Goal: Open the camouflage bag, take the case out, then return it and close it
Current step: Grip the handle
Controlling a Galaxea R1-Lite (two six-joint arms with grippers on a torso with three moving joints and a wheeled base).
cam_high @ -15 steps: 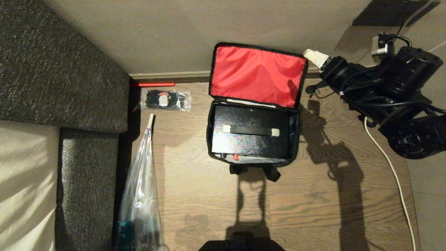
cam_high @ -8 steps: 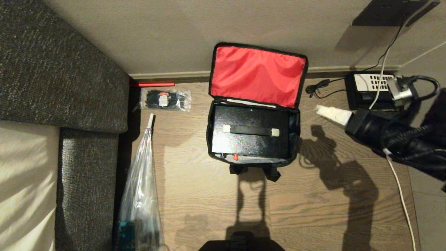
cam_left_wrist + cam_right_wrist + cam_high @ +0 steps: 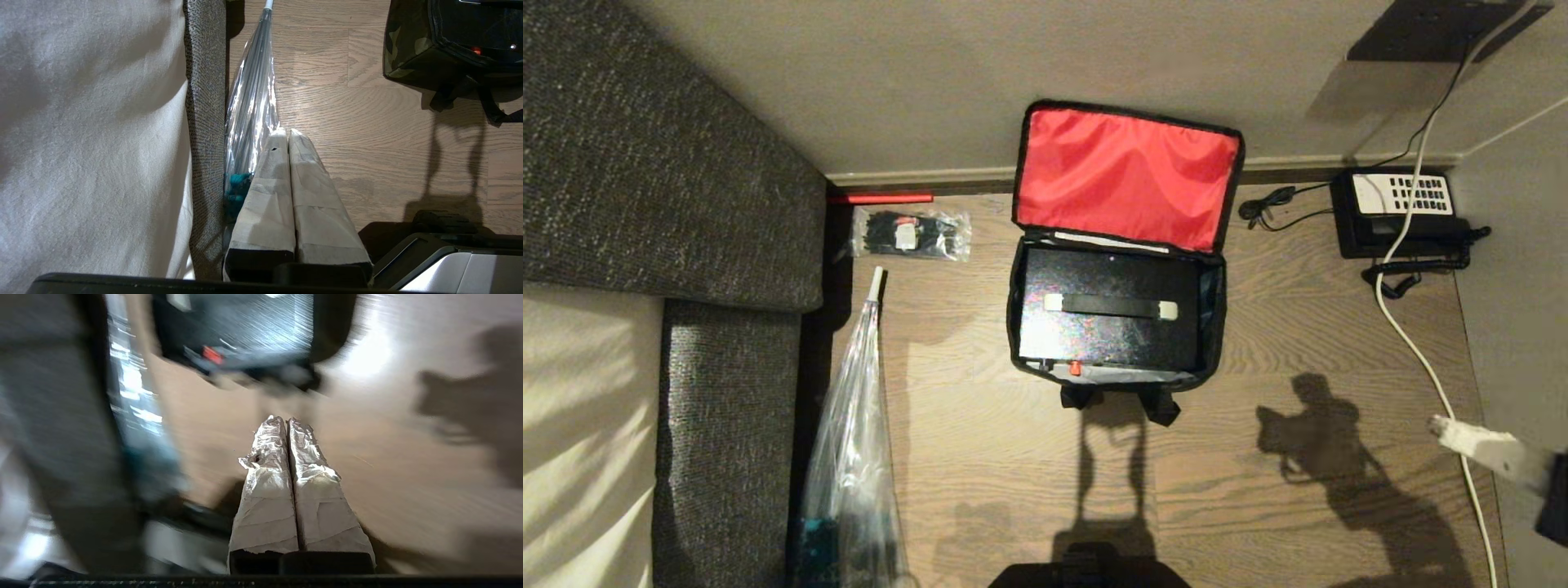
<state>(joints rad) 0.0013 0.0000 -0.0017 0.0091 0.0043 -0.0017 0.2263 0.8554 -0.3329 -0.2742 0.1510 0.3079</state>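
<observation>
Bag (image 3: 1116, 245) lies open at frame centre, long axis left-right. Right gripper (image 3: 1450, 426), lower right, closed and apparently empty, is nearer.

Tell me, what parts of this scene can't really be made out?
- Right gripper: head view's edge cuts off its arm.
- Camouflage bag floor: the case covers it.
- Right wrist view: motion blur smears everything beyond the fingers.
- Packet: its label is too small to read.

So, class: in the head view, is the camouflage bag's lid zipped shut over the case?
No: the camouflage bag lies open, its red-lined lid flipped back, with the case showing inside.
</observation>
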